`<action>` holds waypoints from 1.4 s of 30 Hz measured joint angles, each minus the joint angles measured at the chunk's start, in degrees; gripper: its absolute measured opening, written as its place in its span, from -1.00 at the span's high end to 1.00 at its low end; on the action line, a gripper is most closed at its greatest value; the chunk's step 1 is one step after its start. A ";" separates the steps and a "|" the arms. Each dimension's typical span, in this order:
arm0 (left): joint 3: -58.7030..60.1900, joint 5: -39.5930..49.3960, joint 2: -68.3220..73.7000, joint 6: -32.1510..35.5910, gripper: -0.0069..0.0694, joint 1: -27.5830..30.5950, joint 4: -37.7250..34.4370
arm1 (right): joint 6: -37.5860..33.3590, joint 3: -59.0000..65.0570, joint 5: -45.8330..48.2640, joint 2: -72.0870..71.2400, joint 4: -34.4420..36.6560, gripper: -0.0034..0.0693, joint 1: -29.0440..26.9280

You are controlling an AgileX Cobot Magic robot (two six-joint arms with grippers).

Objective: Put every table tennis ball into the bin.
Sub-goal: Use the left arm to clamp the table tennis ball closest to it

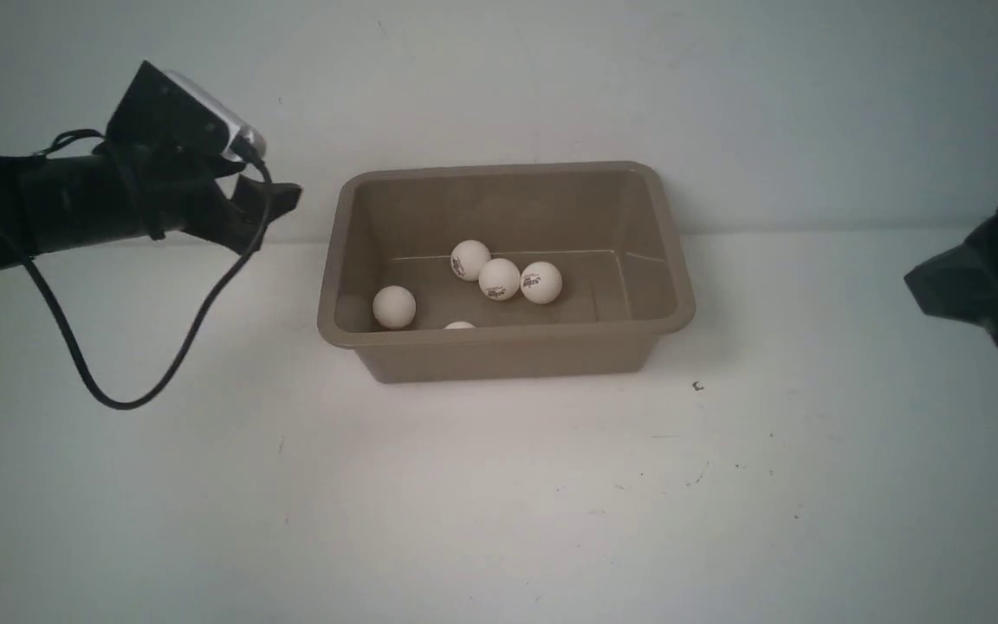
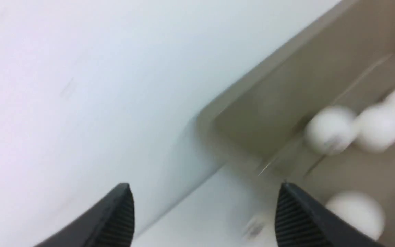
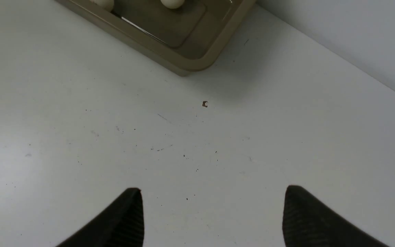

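Observation:
The taupe bin (image 1: 672, 260) stands at the middle of the table. Several white table tennis balls lie in it: three with logos touching in a row (image 1: 499, 279), a plain one (image 1: 394, 307) at the bin's left end, and one (image 1: 459, 326) half hidden behind the front rim. My left gripper (image 1: 282, 201) hangs raised just left of the bin, open (image 2: 205, 185). Its view is blurred; a faint white patch with a dark mark (image 2: 254, 226) shows by one finger, and I cannot tell what it is. My right gripper (image 1: 919, 284) is open (image 3: 213, 188) over bare table, right of the bin.
A black cable (image 1: 118, 399) loops down from the left arm toward the white table (image 1: 499, 503). A small dark speck (image 1: 697, 386) lies right of the bin's front corner (image 3: 183, 67). A pale wall stands close behind the bin.

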 joint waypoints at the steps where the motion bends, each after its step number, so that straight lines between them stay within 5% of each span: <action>1: 0.00 -0.25 1.05 0.27 -0.45 0.75 1.25 | 0.00 0.00 0.04 0.00 0.00 -0.45 0.00; 4: 0.00 0.56 3.02 3.05 -0.43 1.26 3.10 | 0.00 0.00 0.04 0.00 0.00 -0.45 0.00; 8: 0.00 3.68 6.30 15.11 -0.43 1.33 4.77 | 0.00 0.00 0.18 0.00 0.00 -0.45 0.00; 14: -2.32 4.85 11.81 26.27 -0.43 1.33 -1.25 | 0.00 0.00 1.68 0.00 1.34 -0.45 0.00; 28: -5.17 12.42 15.82 14.34 -0.43 1.15 2.38 | 0.00 0.00 2.63 0.00 2.56 -0.45 0.00; 42: -11.29 15.08 20.61 12.56 -0.43 1.09 1.85 | 0.00 0.00 2.63 0.00 2.56 -0.45 0.00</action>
